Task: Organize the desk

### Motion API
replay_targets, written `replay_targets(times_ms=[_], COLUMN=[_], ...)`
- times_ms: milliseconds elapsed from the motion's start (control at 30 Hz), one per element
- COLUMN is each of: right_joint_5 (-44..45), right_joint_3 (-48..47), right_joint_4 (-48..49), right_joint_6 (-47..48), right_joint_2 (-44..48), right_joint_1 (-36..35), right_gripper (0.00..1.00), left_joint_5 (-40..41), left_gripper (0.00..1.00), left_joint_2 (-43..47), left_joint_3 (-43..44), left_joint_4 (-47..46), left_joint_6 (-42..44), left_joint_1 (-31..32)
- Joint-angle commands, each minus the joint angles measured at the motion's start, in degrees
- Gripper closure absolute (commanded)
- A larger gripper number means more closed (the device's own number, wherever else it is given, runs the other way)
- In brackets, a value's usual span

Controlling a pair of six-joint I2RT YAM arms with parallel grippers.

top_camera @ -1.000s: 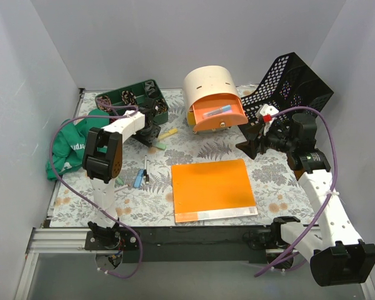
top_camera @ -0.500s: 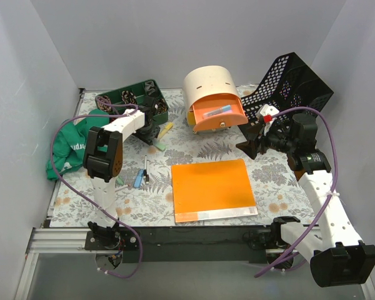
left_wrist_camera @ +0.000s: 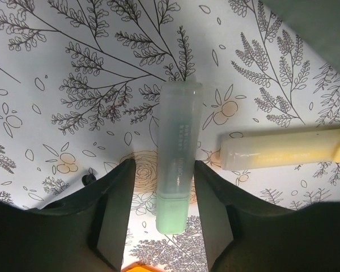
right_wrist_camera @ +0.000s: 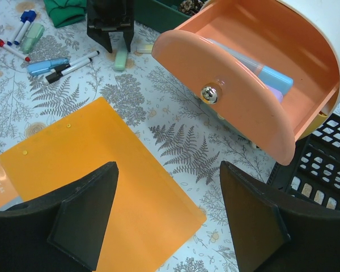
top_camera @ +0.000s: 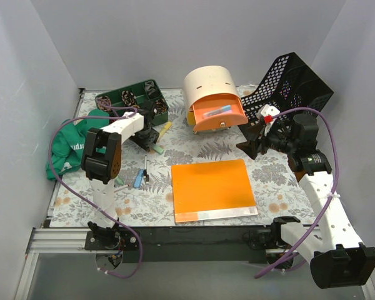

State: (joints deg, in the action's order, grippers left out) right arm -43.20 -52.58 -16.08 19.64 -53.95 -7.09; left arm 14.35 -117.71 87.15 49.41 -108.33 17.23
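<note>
The desk (top_camera: 219, 150) has a pale fern-and-flower print. My left gripper (top_camera: 151, 139) is low over it near the back left. In the left wrist view it (left_wrist_camera: 165, 226) is open, and its fingers (left_wrist_camera: 116, 209) straddle a green highlighter (left_wrist_camera: 177, 181) with a gap on each side. The highlighter lies flat on the desk (left_wrist_camera: 73, 85). A yellow highlighter (left_wrist_camera: 283, 150) lies just to its right. My right gripper (top_camera: 253, 142) is open and empty. It hovers (right_wrist_camera: 167, 221) above the desk by the orange folder's corner (right_wrist_camera: 73, 170).
An orange folder (top_camera: 212, 187) lies front centre. A cream drawer unit (top_camera: 212, 81) has its orange drawer (right_wrist_camera: 243, 102) open with items inside. A black mesh tray (top_camera: 294, 81) leans back right. A green organizer box (top_camera: 134, 97), green cloth (top_camera: 69, 147) and loose pens (top_camera: 140, 177) are at the left.
My left gripper has shifted slightly toward the front around the green highlighter, which moved a little with it. The right arm has not moved.
</note>
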Motion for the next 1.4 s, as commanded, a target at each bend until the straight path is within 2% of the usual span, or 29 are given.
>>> replay_targets(times_ms=[0,133,233,267,367,433,567,667,800,833,900,933,1067,1133,1267,1367], right_joint_5=[0.1,0.1,0.1,0.2,0.4,0.4,0.6,0.7,1.5,1.6,2.1,2.2,2.8,2.9,2.8,2.6], right_joint_3=[0.0,0.0,0.1,0.0,0.0,0.1,0.0,0.1,0.0,0.0,0.0,0.1,0.1,0.1,0.1,0.2], right_joint_4=[2.0,2.1,2.1,2.0,2.1,2.1,2.1,2.0,1.9,1.9,1.9,1.9,1.9,1.8,1.9,1.9], right_joint_6=[0.0,0.0,0.0,0.0,0.0,0.1,0.2,0.3,0.8,0.8,1.0,1.1,1.4,1.5,1.5,1.6], right_joint_2=[1.1,1.2,1.3,1.3,1.4,1.4,1.5,1.4,1.4,1.4,1.4,1.4,1.5,1.4,1.3,1.1], right_joint_1=[0.3,0.3,0.3,0.3,0.3,0.4,0.3,0.4,0.5,0.6,0.8,0.9,1.3,1.5,1.7,1.8], right_gripper=[0.19,0.19,0.19,0.19,0.19,0.19,0.19,0.19,0.19,0.19,0.19,0.19,0.19,0.19,0.19,0.19], left_joint_5=[0.2,0.5,0.4,0.2,-1.1,-1.5,-4.4,-9.4,-17.8,-21.3,-25.0,-30.1,-39.9,-41.1,-41.4,-40.4], left_gripper=[0.56,0.64,0.76,0.84,0.94,0.96,1.00,1.00,1.00,1.00,1.00,1.00,1.00,1.00,1.00,0.99], left_joint_2=[2.6,3.0,3.5,4.1,5.7,8.3,15.2,22.9,33.8,36.2,40.5,40.9,39.3,37.6,33.7,28.2], left_joint_3=[-1.5,-2.2,-2.6,-2.7,-3.5,-4.6,-8.9,-13.8,-21.7,-23.0,-23.9,-23.1,-15.6,-11.0,-3.7,2.5], left_joint_4=[1.2,1.0,0.6,0.3,-1.5,-3.6,-10.4,-18.0,-30.7,-36.3,-40.1,-41.8,-42.2,-42.5,-42.8,-42.7], left_joint_6=[1.4,3.0,4.4,5.1,7.0,8.3,16.2,22.1,35.3,37.3,41.4,45.6,54.7,57.9,70.0,73.3], left_joint_1=[-0.4,-0.4,-0.4,-0.4,-0.4,-0.4,-0.4,-0.3,-0.3,-0.3,-0.1,0.0,1.0,3.2,9.7,13.0])
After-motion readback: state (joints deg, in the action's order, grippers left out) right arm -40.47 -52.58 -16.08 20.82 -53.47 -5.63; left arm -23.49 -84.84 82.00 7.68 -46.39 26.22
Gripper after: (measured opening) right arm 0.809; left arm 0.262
